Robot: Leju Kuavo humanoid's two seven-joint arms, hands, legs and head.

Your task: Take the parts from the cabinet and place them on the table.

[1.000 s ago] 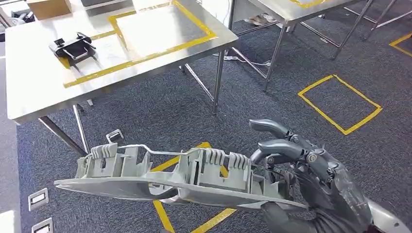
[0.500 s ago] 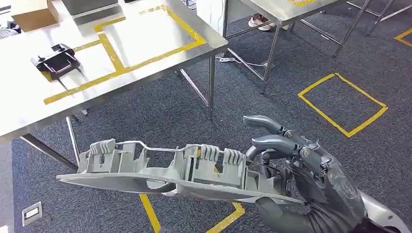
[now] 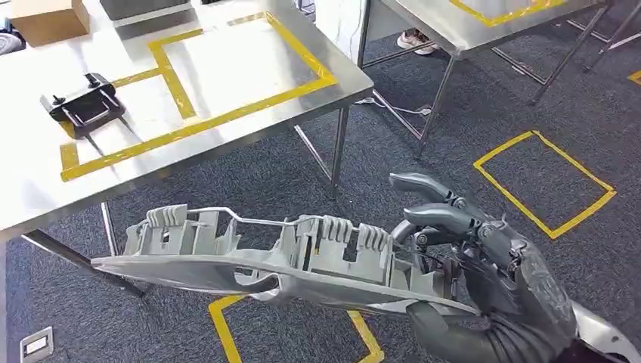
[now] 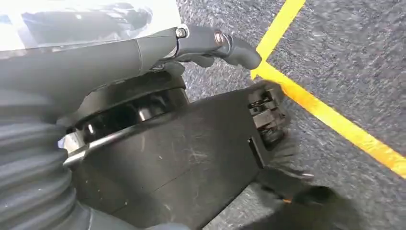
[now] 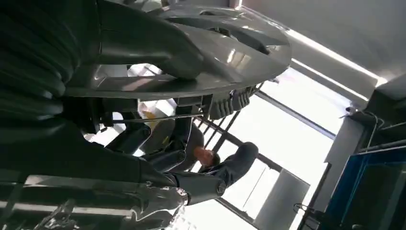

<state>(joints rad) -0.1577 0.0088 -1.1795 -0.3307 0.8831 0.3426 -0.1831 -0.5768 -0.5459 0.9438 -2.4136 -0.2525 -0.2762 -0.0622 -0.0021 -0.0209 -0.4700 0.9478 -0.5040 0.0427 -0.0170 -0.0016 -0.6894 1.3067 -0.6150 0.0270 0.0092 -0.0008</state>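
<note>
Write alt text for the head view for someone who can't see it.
The right robot hand holds a long grey plastic part by one end, level above dark carpet marked with yellow tape. Ahead to the left is a steel table with yellow tape outlines, a small black part resting on it and a cardboard box at its far corner.

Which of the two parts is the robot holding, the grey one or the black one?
The long grey part, gripped at one end by the right hand above the carpet. The small black part lies on the steel table, untouched.
</note>
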